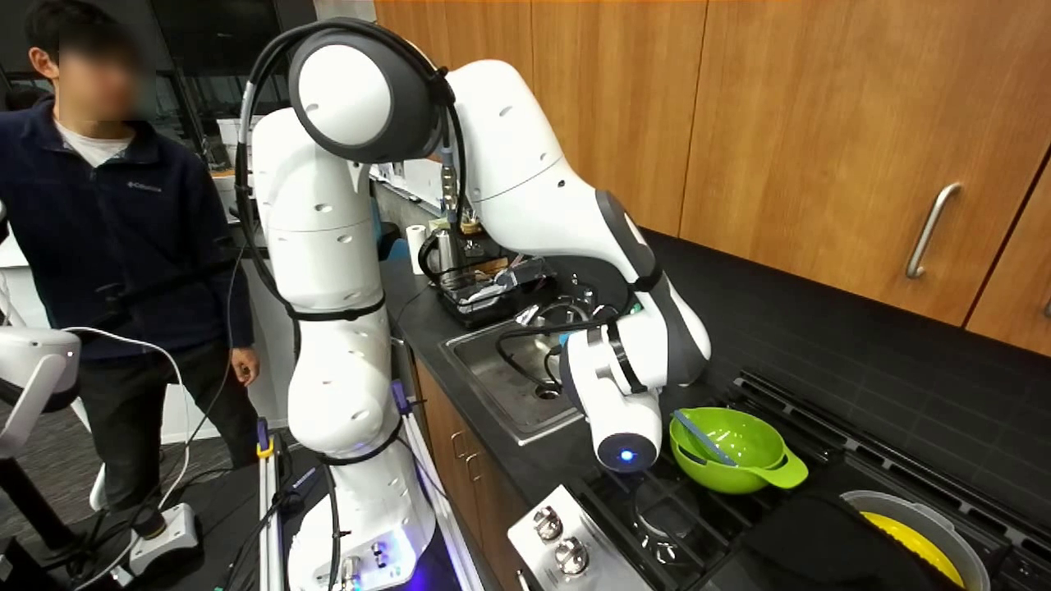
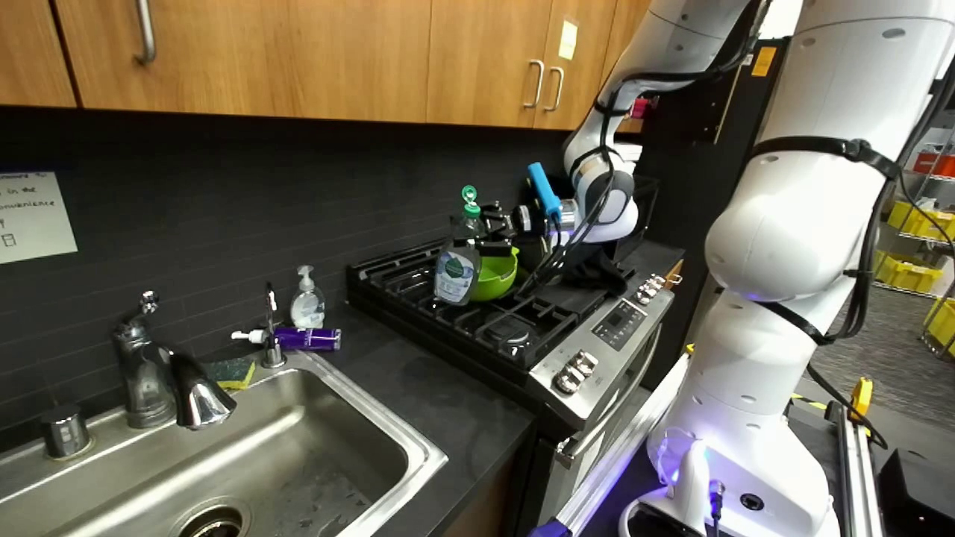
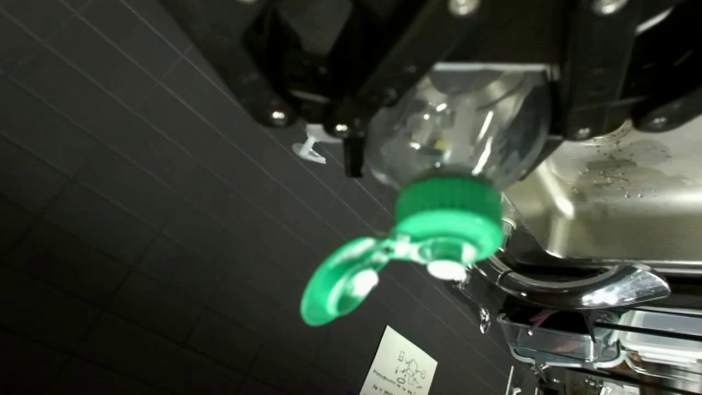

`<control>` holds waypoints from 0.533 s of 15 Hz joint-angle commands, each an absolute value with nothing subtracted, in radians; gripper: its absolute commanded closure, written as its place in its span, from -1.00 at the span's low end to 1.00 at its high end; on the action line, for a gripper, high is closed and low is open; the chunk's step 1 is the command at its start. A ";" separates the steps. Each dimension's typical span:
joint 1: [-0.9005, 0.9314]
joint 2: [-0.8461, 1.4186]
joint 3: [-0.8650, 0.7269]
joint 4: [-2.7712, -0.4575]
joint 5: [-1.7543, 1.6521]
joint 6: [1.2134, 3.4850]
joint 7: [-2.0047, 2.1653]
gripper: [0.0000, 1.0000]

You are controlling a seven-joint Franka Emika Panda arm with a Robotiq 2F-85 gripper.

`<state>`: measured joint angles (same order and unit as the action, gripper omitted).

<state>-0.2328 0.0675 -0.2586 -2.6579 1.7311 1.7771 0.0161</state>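
We see one clear bottle over the stove, with one green cap on it and one flip lid that stands open. The pincer is closed around this bottle, with one finger at each side, so it is holding it. The bottle is nearly upright; whether its bottom touches the stove, we cannot tell.

Near the bottle we count one green bowl, and in it leans one grey-blue stick. In an exterior view the bottle stands before this bowl and hides a part of it. Farther along the stove we find one grey bowl with one yellow bowl inside; one black cloth covers them partly.

At the sink we count one large tap, one sponge and two soap bottles with pumps: the clear one upright, the purple one lying. One man stands beyond the robot's arm, which hides the held bottle in an exterior view.
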 commanded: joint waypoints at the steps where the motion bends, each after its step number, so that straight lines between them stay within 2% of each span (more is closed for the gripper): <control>1: -0.253 -0.002 -0.275 -2.669 1.698 1.764 0.073 0.21; 8: -0.264 -0.031 -0.281 -2.653 1.698 1.756 0.121 0.21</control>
